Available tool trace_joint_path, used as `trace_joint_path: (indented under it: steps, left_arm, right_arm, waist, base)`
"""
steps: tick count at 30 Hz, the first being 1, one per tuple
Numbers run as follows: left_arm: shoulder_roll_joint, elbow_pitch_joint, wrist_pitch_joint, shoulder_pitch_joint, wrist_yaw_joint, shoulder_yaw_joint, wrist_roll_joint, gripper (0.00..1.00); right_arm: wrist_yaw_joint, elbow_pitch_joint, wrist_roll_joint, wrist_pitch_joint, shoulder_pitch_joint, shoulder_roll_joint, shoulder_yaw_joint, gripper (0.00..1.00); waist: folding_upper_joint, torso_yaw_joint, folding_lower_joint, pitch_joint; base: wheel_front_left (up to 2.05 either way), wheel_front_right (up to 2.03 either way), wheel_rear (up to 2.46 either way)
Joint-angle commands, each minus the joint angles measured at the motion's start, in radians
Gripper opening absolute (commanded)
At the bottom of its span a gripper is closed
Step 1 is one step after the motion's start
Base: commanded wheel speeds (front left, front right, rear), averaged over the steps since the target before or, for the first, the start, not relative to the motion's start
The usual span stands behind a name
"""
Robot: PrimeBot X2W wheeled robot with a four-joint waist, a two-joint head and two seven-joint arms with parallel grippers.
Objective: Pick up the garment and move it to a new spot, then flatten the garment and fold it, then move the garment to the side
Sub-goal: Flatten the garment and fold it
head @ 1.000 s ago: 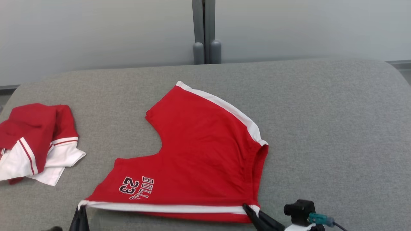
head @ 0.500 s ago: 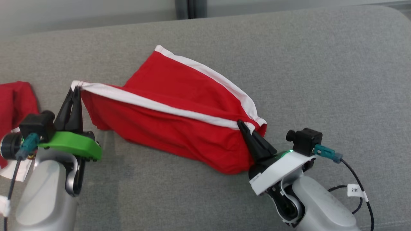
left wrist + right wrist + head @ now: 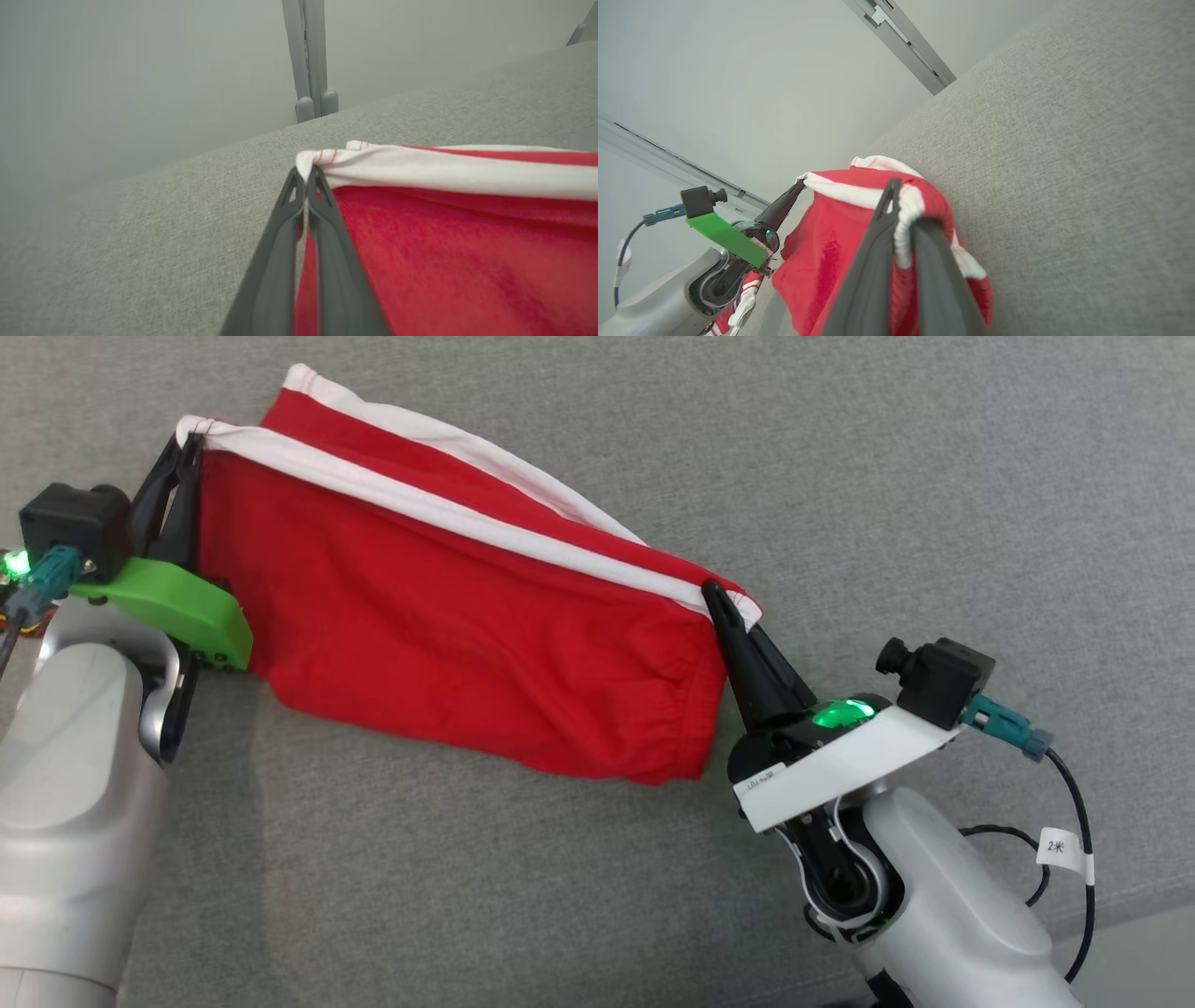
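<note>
Both arms' fingers point(image 3: 752, 658) bury their tips in the garment point(image 3: 448, 616).

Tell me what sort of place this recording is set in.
Probably an indoor test room: a grey fabric-covered surface, a plain pale wall with a grey post, and red shorts for folding.

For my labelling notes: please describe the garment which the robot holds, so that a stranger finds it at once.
Look at the wide grey padded surface. Over it, the left gripper and the right gripper each pinch one end of the garment. It is bright red against the grey, with two white stripes along its top.
</note>
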Motion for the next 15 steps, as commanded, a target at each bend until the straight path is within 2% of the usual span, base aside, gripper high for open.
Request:
trace_joint_path:
  steps: [1, 6, 15]
  left_arm:
    - [0.008, 0.017, -0.001, -0.032, 0.003, -0.01, 0.004, 0.0]
    - [0.008, 0.08, -0.001, -0.104, 0.003, -0.051, 0.02, 0.0]
    - [0.005, 0.187, -0.001, -0.197, 0.007, -0.07, 0.05, 0.0]
  right_arm:
    - [-0.001, -0.01, 0.013, -0.005, -0.008, -0.002, 0.002, 0.0]
    - [-0.001, -0.041, 0.041, -0.005, -0.014, -0.002, 0.001, 0.0]
    - [-0.001, -0.048, 0.069, -0.005, -0.034, -0.004, -0.009, 0.0]
  waist:
    - [0.0, -0.063, 0.0, 0.062]
    - [0.0, -0.076, 0.0, 0.078]
    - [0.0, -0.086, 0.0, 0.087]
  base:
    - [0.0, 0.0, 0.0]
    - [0.0, 0.0, 0.0]
    - [0.0, 0.0, 0.0]
